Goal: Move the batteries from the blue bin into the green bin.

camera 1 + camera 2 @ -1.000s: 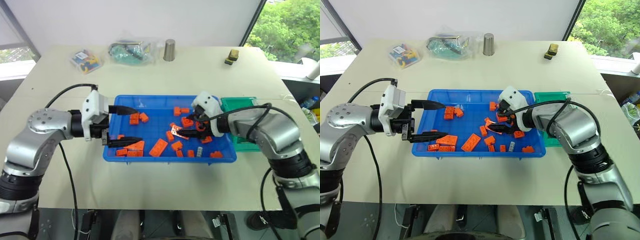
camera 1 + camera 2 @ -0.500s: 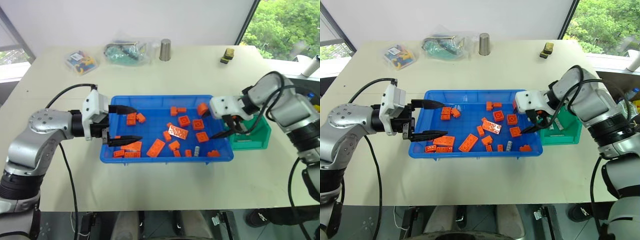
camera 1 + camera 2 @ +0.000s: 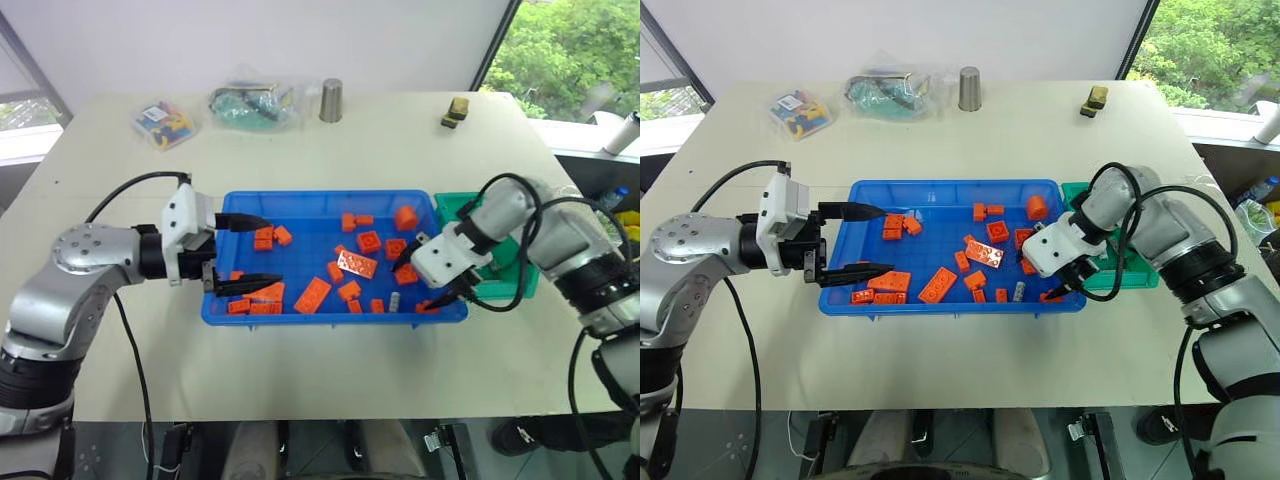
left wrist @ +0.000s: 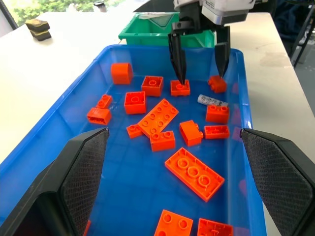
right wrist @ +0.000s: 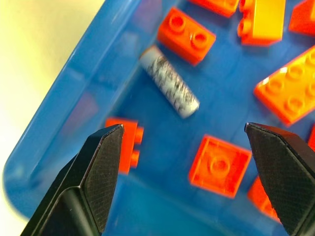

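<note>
The battery [image 5: 169,81] lies flat on the floor of the blue bin [image 3: 300,198], near the bin's front right corner, with orange bricks [image 3: 313,294] on every side of it but none touching it that I can make out. In my right wrist view its long axis runs on a diagonal, and it sits ahead of the gap between the two fingers rather than inside it.

My right gripper [image 4: 199,59] hangs point-down over that same corner, jaws spread wide and holding nothing. In the left wrist view its tips stand over two bricks with the battery a little short of them. So I judge the next move needs a small shift toward the battery, and perhaps a wrist turn so the fingers close across it, not along it.

My left gripper [image 3: 246,252] is open and empty too, at the bin's far left end, well apart from the battery. The right arm is plainly nearer, and the green bin [image 3: 505,288] sits just beside it.
</note>
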